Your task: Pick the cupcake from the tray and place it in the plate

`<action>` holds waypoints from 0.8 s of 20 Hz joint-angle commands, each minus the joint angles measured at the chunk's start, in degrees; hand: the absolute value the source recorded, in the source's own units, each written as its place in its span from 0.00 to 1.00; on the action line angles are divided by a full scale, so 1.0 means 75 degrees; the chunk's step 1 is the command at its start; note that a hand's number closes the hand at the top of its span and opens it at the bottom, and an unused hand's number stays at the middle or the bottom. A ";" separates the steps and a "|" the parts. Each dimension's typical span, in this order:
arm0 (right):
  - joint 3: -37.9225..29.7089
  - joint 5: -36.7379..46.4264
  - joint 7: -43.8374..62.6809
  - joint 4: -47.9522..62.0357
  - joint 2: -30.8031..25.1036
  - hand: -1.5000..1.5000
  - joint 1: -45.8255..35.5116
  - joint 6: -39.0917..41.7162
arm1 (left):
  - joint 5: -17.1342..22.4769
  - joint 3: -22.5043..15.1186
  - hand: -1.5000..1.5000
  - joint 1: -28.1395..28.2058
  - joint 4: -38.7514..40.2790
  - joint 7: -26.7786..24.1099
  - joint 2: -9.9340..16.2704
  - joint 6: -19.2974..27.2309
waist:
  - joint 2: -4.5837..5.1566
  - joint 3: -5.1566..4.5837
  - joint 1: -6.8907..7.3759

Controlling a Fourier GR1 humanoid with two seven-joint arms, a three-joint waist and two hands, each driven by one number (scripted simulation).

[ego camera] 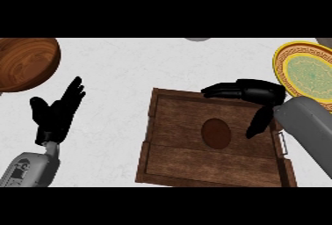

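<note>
A brown oval cupcake (216,133) sits in the middle of the dark wooden tray (175,154). My right hand (256,93) hovers over the tray's far right corner, up and to the right of the cupcake and apart from it. Its fingers stretch left and its thumb (259,123) points down toward the tray; it holds nothing. The yellow-rimmed plate (285,52) with a green centre lies at the right edge, just beyond that hand. My left hand (55,115) rests open at the left, fingers up, away from the tray.
A round wooden bowl (26,63) stands at the far left corner of the white counter (130,66). A small grey object (198,39) peeks in at the top edge, and another (324,41) at the top right corner.
</note>
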 commanded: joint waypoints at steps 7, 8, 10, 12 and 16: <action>0.0582 0.1623 -0.0267 0.0694 0.0744 0.00 -0.0703 0.0019 | -0.0203 0.0072 0.50 0.0155 -0.0256 0.0185 -0.0235 -0.0026 | -0.0032 -0.0005 -0.0083; 0.0767 0.1842 -0.0292 0.0668 0.0751 0.00 -0.0626 -0.0104 | -0.0120 0.0289 0.50 0.0181 -0.0176 0.0067 0.0024 -0.0240 | -0.0031 -0.0005 -0.0085; 0.0692 0.2063 -0.0787 0.0919 0.0574 0.00 -0.0547 -0.0142 | -0.0227 0.0404 0.50 0.0285 -0.0074 -0.0159 -0.0031 -0.0203 | -0.0025 -0.0005 -0.0108; 0.0752 0.2174 -0.0344 0.0546 0.0730 0.00 -0.0581 0.0078 | -0.0415 0.0258 0.50 -0.0044 0.0229 -0.0042 -0.0400 0.0043 | -0.0033 -0.0007 -0.0173; 0.0638 0.2516 -0.0357 0.0816 0.0989 0.00 -0.0682 0.0114 | -0.0196 0.0631 0.50 -0.0011 0.0608 -0.0471 -0.0209 -0.0576 | -0.0025 -0.0008 -0.0159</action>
